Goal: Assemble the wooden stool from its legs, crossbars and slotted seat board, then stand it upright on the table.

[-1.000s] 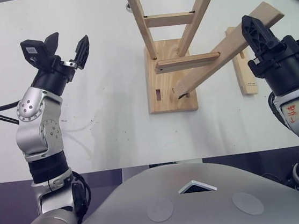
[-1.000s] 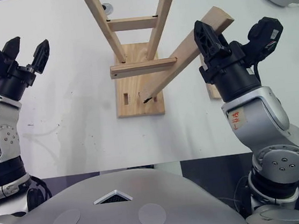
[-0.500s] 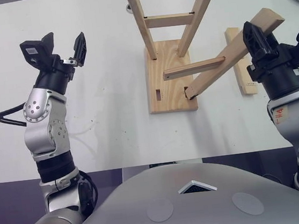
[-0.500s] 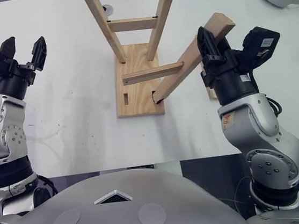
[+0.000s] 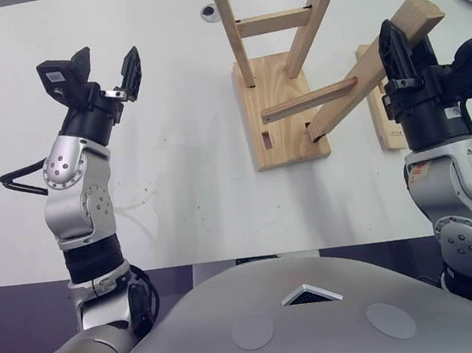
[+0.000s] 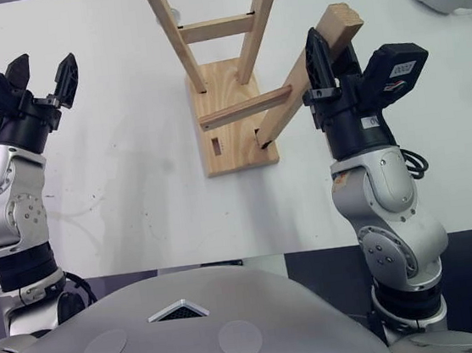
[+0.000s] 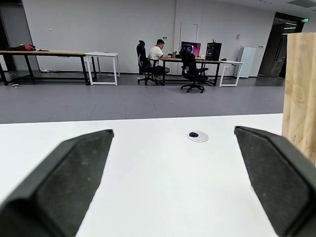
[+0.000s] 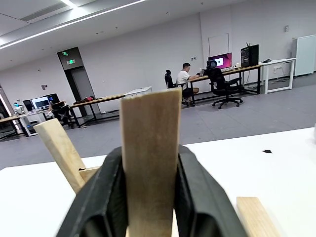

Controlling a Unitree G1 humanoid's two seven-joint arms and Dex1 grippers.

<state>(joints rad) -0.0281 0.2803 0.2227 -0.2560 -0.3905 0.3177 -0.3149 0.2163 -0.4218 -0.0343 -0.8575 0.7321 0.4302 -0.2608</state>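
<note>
White table [image 5: 173,149] carries the whole job, and I judge its smooth top to be the first hazard, because nothing pins the work down. On it the seat board [image 5: 293,149] lies flat in the middle, with two upright legs [image 5: 238,48] standing on its far half, joined by a high crossbar [image 5: 274,23]. A third leg [image 5: 347,100] leans steeply, its foot at the board's near right corner. I cannot tell whether its end sits in a slot.

If I press down at this slant, I expect the board to skid, or to lever up and topple the standing pair. A lower crossbar [image 5: 308,100] sticks out of the leaning leg to the left, over the board's near half. Its free end hangs loose, so it may miss its hole or jam.

One spare piece [image 5: 384,125] lies flat just beside the board on my right, where a sliding board could strike it. My right gripper [image 5: 404,42] pinches the leaning leg near its top, fingers pressed to both faces; held that high, the leg could pivot in the grip. My left gripper [image 5: 109,61] hovers well apart, fingers spread, bracing nothing.
</note>
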